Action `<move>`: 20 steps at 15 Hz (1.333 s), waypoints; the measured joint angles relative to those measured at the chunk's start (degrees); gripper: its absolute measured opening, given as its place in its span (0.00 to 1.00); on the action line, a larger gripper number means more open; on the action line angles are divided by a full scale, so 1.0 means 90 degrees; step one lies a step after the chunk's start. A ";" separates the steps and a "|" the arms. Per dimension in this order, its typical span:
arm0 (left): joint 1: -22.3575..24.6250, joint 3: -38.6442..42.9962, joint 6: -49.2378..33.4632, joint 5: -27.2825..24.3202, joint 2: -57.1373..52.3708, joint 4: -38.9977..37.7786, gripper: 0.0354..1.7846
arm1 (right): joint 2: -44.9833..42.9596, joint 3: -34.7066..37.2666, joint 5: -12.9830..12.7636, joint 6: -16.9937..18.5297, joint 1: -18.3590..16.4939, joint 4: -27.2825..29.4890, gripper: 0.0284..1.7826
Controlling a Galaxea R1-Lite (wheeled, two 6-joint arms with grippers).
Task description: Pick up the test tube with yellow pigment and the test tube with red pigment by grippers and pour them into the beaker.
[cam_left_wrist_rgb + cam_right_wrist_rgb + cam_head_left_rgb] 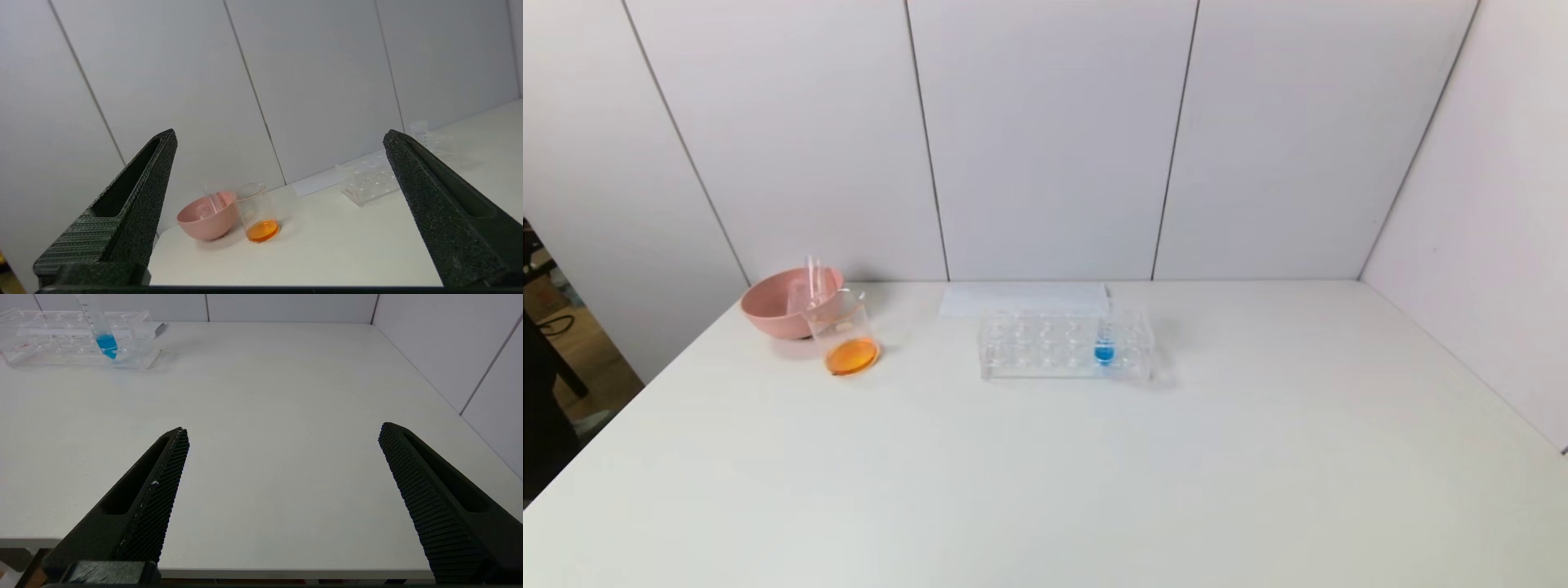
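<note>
The left gripper (282, 139) is being held with its fingers spread wide and nothing between them, back at the near left edge of the table (1045, 474); it is being aimed toward the beaker (258, 212). The right gripper (282, 430) is likewise being kept released and empty, low over the near right part of the table. Neither is being shown in the head view.

In the head view, the beaker is being seen at about ten o'clock from the table's middle, with orange liquid pooled at its bottom. The pink bowl (783, 304) is sitting just behind it, and clear empty tubes (814, 282) are leaning inside the bowl; which tube is which cannot be told. The clear rack (1045, 347) is standing at twelve o'clock, with the blue-liquid tube (1104, 347) being held upright in it
</note>
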 joint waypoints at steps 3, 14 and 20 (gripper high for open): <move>0.0000 0.0175 -0.0245 0.0417 -0.0131 0.1253 0.99 | 0.0000 0.0000 -0.0003 -0.0003 0.0003 0.0000 0.95; -0.0007 0.0195 -0.0681 0.1415 -0.0256 0.3457 0.99 | 0.0000 0.0003 -0.0003 0.0003 0.0003 0.0000 0.95; -0.0007 0.0198 -0.0689 0.1418 -0.0253 0.3454 0.99 | 0.0000 0.0003 -0.0003 0.0003 0.0003 0.0000 0.95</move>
